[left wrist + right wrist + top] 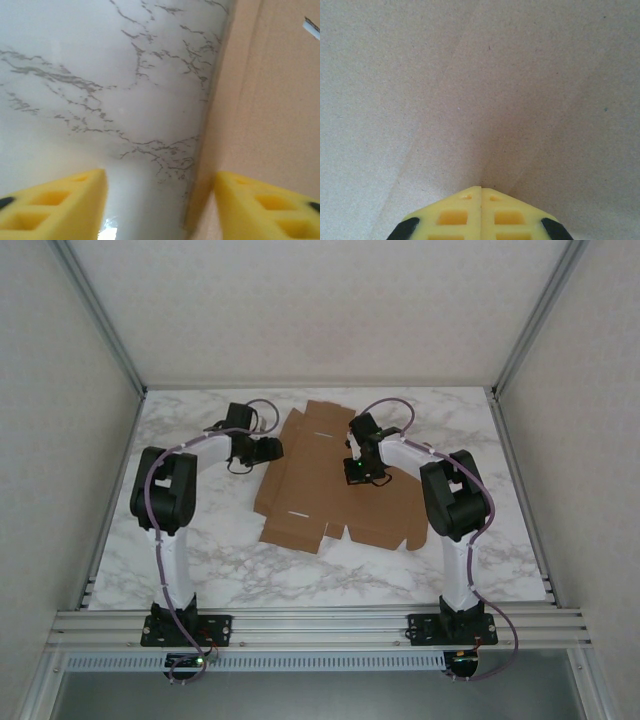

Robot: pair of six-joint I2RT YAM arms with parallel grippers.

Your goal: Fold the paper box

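Left wrist cam first: the yellow fingers (pixel 55 207) of the left claw (pixel 160 176) sit right up against the lens. They're spread apart with nothing pinched between them. The marble table (pixel 100 75) shows through the gap. The edge of the paper box (pixel 265 100) runs in just beside the right-hand finger (touching it or not, I honestly can't tell).

Right wrist cam: the right claw (pixel 481 192) is closed up tight, tips together and holding nothing. There's plain brown cardboard right under the tips and stretching ahead of them.

Top cam: the paper box (pixel 310 495) lies flat and unfolded on the table. The left claw (pixel 270 450) is at its left edge, and the right claw (pixel 357 477) is down over the sheet's far half.
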